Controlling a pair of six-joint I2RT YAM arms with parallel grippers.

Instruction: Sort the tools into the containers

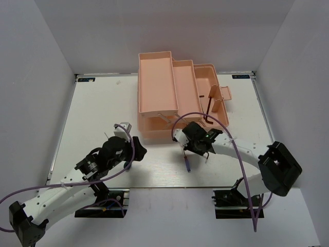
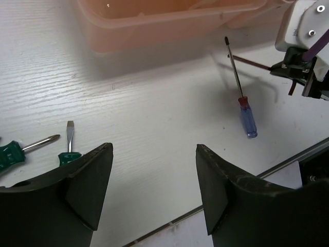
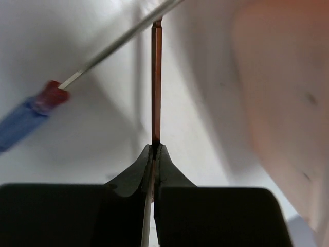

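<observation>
My right gripper (image 3: 156, 145) is shut on a thin brown hex key (image 3: 156, 77) that sticks straight out of the jaws, low over the table just in front of the salmon-pink toolbox (image 1: 172, 90). A blue-handled screwdriver (image 3: 23, 117) lies just left of the key, its shaft crossing near the key's tip; it also shows in the top view (image 1: 188, 163) and the left wrist view (image 2: 248, 117). My left gripper (image 2: 153, 146) is open and empty above bare table. Two green-handled screwdrivers (image 2: 10, 154) (image 2: 69, 153) lie to its left.
The toolbox stands open at the back centre with its tiered trays (image 1: 157, 82) spread and its near wall (image 2: 169, 25) ahead of the left gripper. The table's front edge (image 2: 288, 160) runs close by. White walls enclose the table on three sides.
</observation>
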